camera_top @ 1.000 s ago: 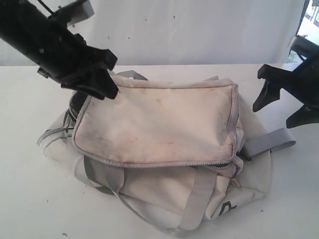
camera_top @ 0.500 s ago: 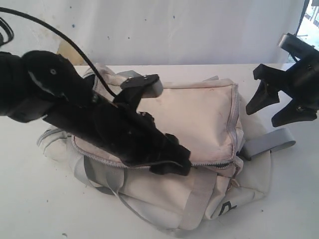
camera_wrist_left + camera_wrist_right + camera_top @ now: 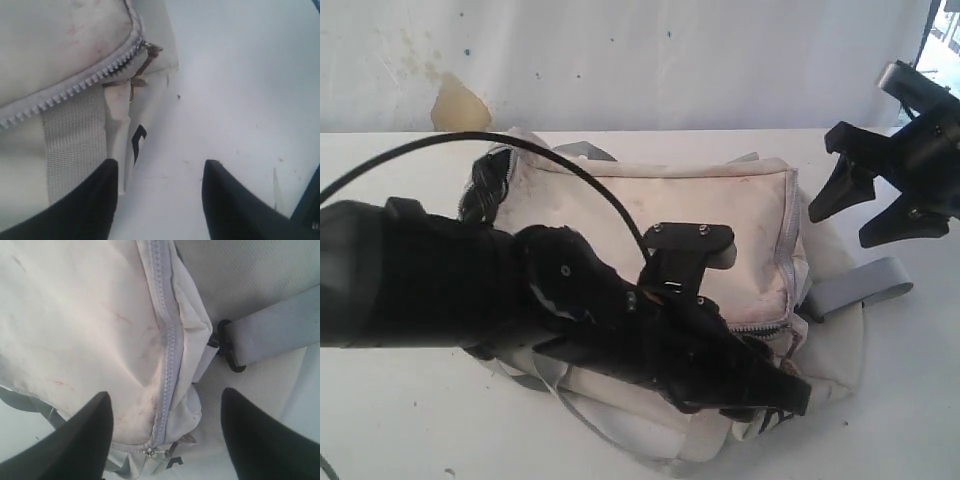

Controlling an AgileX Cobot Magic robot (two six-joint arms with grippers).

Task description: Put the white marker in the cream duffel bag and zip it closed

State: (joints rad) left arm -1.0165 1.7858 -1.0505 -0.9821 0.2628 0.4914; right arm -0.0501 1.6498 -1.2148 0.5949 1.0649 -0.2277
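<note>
On table (image 3: 380,420), stained cream duffel bag (image 3: 720,200); L end effector (image 3: 160,165), R end effector (image 3: 166,392) released.

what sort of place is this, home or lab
Likely a robot lab bench: a plain white tabletop, a stained white backdrop behind it, and a black robot arm over a soft cream fabric duffel bag.

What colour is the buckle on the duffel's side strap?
Black. The buckle on the cream duffel bag shows best in the right wrist view.
</note>
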